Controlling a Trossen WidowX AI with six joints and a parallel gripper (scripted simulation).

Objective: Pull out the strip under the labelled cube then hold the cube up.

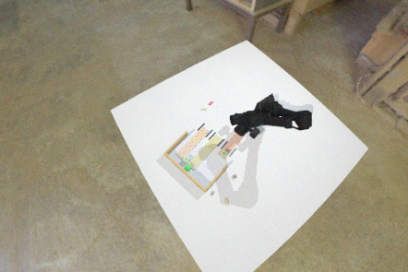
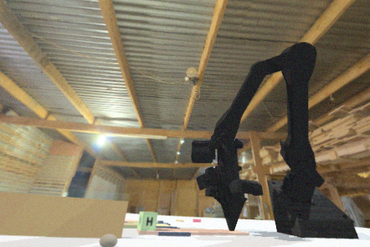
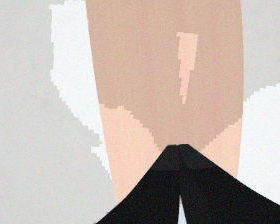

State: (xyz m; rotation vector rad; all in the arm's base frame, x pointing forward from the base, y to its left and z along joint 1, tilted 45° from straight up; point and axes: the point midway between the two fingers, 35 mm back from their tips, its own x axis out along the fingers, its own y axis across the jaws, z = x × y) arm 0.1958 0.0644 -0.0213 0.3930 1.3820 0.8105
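Sm. red block (image 1: 210, 102) (image 2: 197, 220) nr. a sm. tan block (image 1: 203, 109) on the desk (image 1: 295, 183). Gray-brown pebble (image 1: 234, 176) just outside the wood-rimmed tray (image 1: 186, 174).
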